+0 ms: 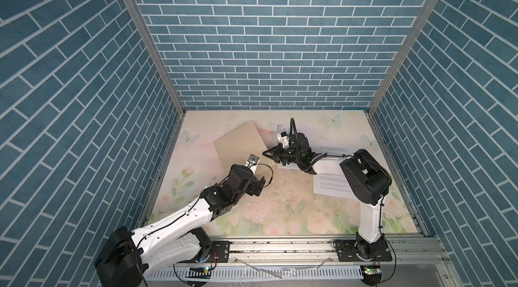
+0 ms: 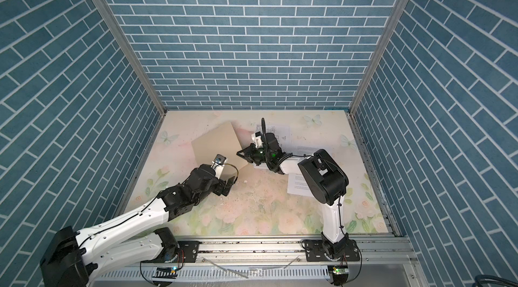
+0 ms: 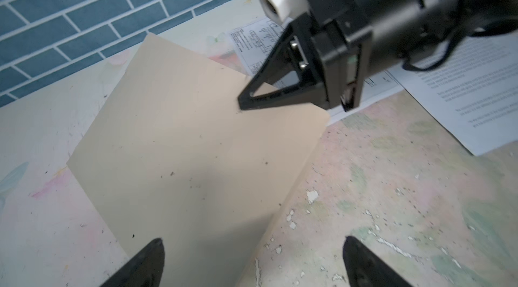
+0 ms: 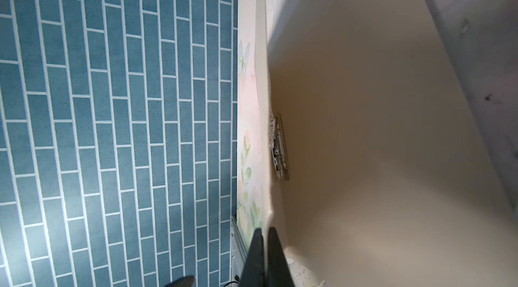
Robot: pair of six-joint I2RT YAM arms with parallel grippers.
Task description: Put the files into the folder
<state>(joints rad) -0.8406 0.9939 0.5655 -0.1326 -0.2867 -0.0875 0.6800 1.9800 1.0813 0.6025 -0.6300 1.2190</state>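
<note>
The right pincer point(image 3: 242, 103) is clamped shut on the edge of the folder point(image 3: 182, 145), whose cover is held raised off the surface point(image 3: 392, 187). The left pincer point(image 3: 253, 240) is spread wide, with the folder's near end below its tips. The drawing sheet point(image 3: 252, 39) is seen just behind the right pincer, and the text sheet point(image 3: 462, 89) beneath its arm.

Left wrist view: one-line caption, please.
Right gripper pinches the lifted cover edge of the folder; left gripper open near it; drawing sheet and text sheet lie outside on the table.
</note>
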